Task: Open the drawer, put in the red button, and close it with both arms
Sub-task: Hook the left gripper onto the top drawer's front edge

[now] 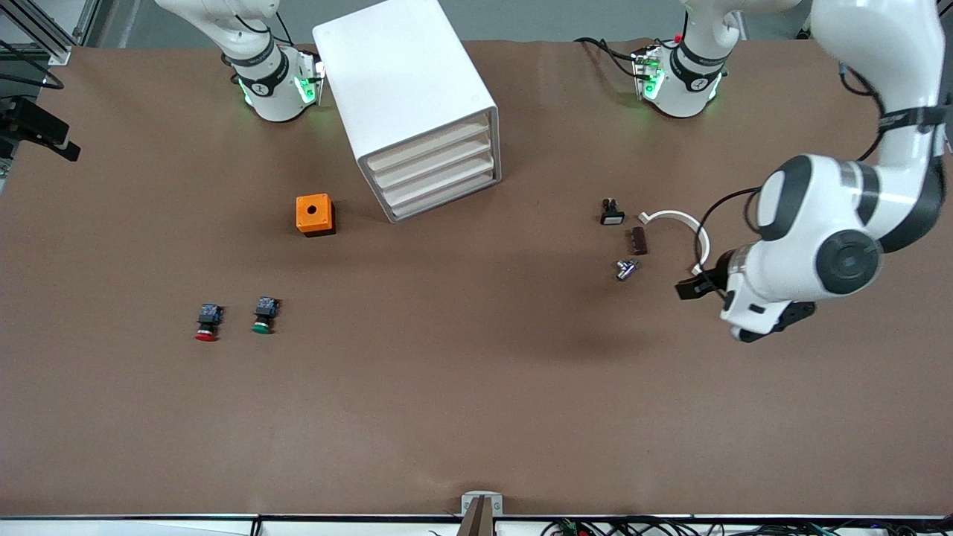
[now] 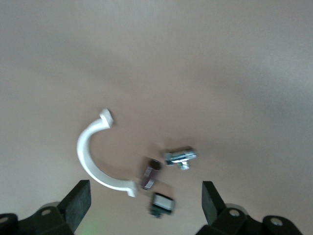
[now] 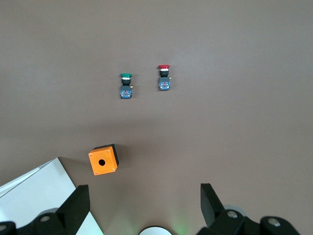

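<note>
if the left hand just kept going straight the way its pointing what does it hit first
Probably bare table. The left hand is open and faces down at the tabletop; the nearest parts in its wrist view are the small dark brown block and the white curved clip, though depth is unclear.

text: none legible | labels: none | numbers: none
</note>
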Controlling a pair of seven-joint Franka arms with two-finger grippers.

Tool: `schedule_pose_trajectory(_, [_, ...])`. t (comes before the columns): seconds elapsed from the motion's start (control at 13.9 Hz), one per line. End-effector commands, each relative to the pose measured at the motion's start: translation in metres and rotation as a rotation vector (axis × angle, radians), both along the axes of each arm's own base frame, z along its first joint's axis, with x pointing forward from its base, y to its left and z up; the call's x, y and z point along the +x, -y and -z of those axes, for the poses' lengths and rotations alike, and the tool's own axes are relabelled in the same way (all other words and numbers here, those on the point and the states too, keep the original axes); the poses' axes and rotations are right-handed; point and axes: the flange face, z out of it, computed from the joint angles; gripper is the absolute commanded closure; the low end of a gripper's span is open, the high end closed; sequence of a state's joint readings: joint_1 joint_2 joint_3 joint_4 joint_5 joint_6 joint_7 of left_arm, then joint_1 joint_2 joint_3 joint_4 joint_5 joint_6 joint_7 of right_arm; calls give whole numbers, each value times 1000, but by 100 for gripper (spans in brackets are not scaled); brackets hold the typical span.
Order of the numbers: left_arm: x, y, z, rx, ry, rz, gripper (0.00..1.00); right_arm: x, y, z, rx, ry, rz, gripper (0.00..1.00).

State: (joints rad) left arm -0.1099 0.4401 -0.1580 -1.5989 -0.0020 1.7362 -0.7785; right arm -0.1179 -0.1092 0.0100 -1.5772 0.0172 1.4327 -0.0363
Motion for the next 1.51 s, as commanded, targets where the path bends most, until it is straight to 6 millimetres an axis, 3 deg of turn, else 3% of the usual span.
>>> schedule_pose_trajectory(0.0, [-7, 49, 26, 57, -43, -194, 0, -7, 3, 0, -2, 11, -10, 0])
schedule_pose_trajectory(0.14, [-23, 91, 52, 76, -122, -378, 0, -7, 3, 0, -2, 11, -10, 0])
schedule_pose_trajectory(0.43, [-40, 152, 81, 179, -219, -714, 0, -7, 0, -1, -2, 14, -19, 0])
schedule_pose_trajectory(0.72, [-72, 215, 90, 220, -351, -906, 0, -9, -2, -3, -3, 15, -24, 0])
schedule_pose_trajectory(0.94, [-82, 238, 95, 165, -608, -1087, 0, -9, -6, -4, 0, 13, -30, 0])
schedule_pose_trajectory(1.29, [-119, 290, 112, 322, -781, -1263, 0, -8, -19, -4, 4, 15, -54, 0])
schedule_pose_trajectory(1.37, [-123, 296, 111, 315, -813, -1266, 6, -8, -19, -4, 2, 13, -53, 0])
schedule_pose_trajectory(1.44, [-133, 308, 111, 314, -839, -1255, 23, -8, -19, -4, 2, 13, -53, 0])
